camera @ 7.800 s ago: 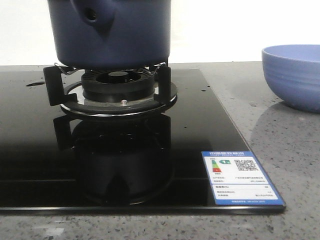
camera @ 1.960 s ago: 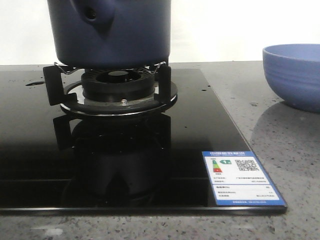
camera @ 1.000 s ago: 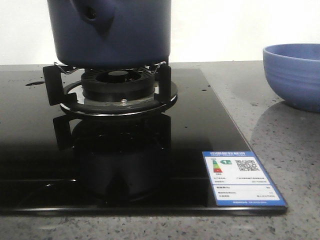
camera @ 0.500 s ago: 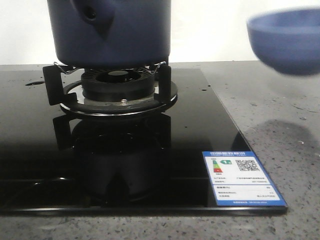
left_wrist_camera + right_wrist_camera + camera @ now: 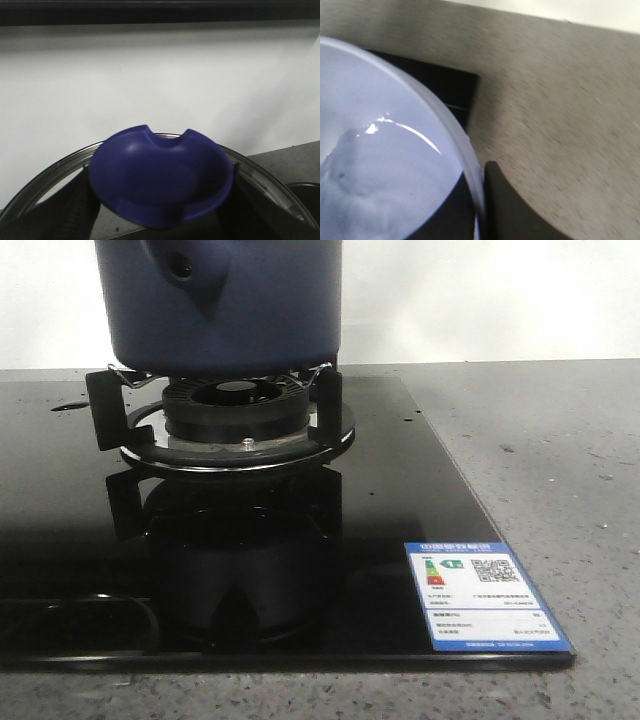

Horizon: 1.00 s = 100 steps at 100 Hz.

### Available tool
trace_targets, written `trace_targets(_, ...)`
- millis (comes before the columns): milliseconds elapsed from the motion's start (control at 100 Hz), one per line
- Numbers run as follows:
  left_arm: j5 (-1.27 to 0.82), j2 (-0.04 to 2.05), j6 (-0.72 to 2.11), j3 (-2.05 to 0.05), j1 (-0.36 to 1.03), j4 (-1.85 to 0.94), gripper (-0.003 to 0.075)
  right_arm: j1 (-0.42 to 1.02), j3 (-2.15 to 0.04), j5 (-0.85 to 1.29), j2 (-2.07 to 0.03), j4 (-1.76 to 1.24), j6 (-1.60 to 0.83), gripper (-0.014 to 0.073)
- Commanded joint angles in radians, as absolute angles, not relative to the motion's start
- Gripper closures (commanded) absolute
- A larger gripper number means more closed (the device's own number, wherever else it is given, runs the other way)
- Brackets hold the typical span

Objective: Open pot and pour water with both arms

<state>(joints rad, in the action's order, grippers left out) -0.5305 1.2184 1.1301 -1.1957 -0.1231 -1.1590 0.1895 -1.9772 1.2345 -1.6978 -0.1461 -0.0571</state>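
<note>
Above the countertop (image 5: 560, 90), right end effector's opening unclear, bowl (image 5: 375, 165) against it.

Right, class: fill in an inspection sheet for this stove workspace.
Surface: grey speckled stone countertop with a glossy black glass hob.
Job's things: large dark navy-blue round pot sits on the black gas burner; metal-rimmed glass lid with dark blue knob is raised; light periwinkle bowl, seemingly holding clear liquid, is over the hob's corner.
Clutter: blue-and-white energy label sticker on the hob.
End effectors: left end effector grips the knob; right end effector shows one dark finger by the bowl's rim, grip unclear.
Cables: nothing seen.
Surroundings: plain white wall.
</note>
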Motion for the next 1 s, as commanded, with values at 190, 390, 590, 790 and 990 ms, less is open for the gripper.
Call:
trace_targets(190,-0.520,1.185,1.123,-1.237,-0.174,-1.226,0.0300,0.330,-2.222,1.094,-1.791,-0.193,-0.061,0.0654)
trace_targets(390,-0.520,1.185,1.123,-1.237,-0.174,-1.226,0.0300,0.396,-2.230,0.929,-1.828,-0.204,-0.061,0.0654)
trace_targets(590,-0.520,1.185,1.123,-1.237,-0.174,-1.226,0.0300,0.427,-2.171,0.764,-1.829,-0.160,-0.069,0.0643)
trace_targets(790,-0.523,1.185,1.123,-1.237,-0.174,-1.226,0.0300,0.449,-1.976,0.532,-1.749,-0.124,-0.105,0.0636)
trace_targets(990,-0.536,1.185,1.123,-1.237,-0.174,-1.226,0.0300,0.468,-1.689,0.180,-1.618,-0.079,-0.105,0.0636)
